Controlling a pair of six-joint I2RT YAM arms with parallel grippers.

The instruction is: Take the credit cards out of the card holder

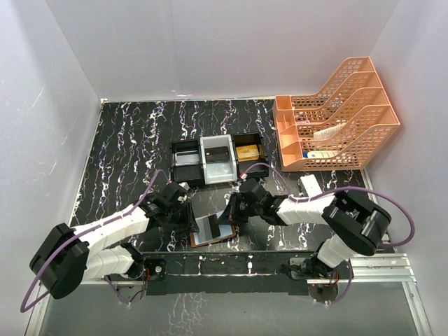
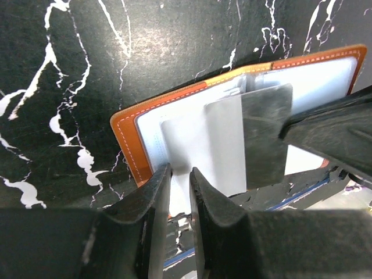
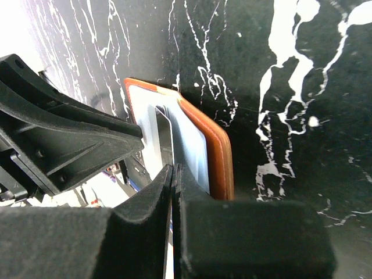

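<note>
Black fingers of the right end effector (image 3: pixel 174 174) are pressed together on a thin pale grey-blue credit card (image 2: pixel 264 133), tilted up out of the open brown leather card holder (image 2: pixel 125 131). That holder lies flat on the black marbled table (image 2: pixel 87 58), near its front edge between both arms. The left end effector (image 2: pixel 179 180) sits at the holder's near edge, tips slightly apart, over another pale card (image 2: pixel 197 145).

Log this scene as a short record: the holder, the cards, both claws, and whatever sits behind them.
card holder: spread open, lying flat
credit card: lifted from a pocket, pinched by the right claw
left claw: nearly closed over a pale sheet at the holder's near edge; grip unclear
right claw: shut, thin card edge in its grip
compartment tray: behind the holder
orange rack: far right corner
</note>
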